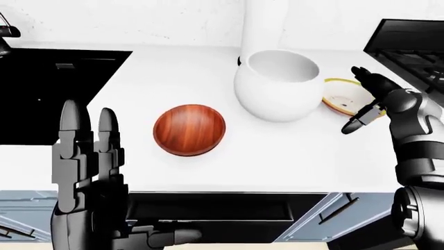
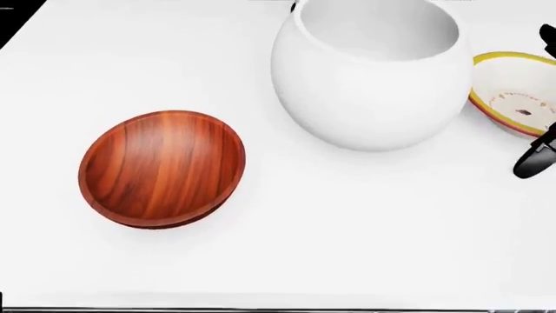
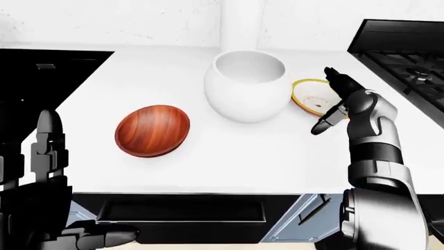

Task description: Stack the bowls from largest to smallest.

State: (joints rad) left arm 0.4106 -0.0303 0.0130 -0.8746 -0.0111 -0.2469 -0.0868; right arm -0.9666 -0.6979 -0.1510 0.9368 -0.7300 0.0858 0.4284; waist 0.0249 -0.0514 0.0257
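the right hand point(image 3: 331, 101) is hovering with fingers spread beside the yellow bowl point(image 1: 341, 97), gripping nothing; whether a fingertip is touching the rim i cannot tell. the yellow bowl is sitting tilted on the white counter point(image 2: 347, 228), just right of the big white bowl point(image 1: 277, 85) and seemingly leaning against it. the wood bowl point(image 1: 189, 129) is lying apart to the left, near the counter's lower edge in the left-eye view. the left hand point(image 1: 87, 156) is standing raised and flat, fingers straight and together, in front of the counter edge and holding nothing.

nothing is stacked yet. the step in hand looks like the reach for the yellow bowl. since the white bowl is plainly largest, it should be serving as the base. which of the other two is bigger is hard to judge here; the wood one looks wider. the next move is calling for fingers closing over the rim, then a lift clear of the white bowl's wall.
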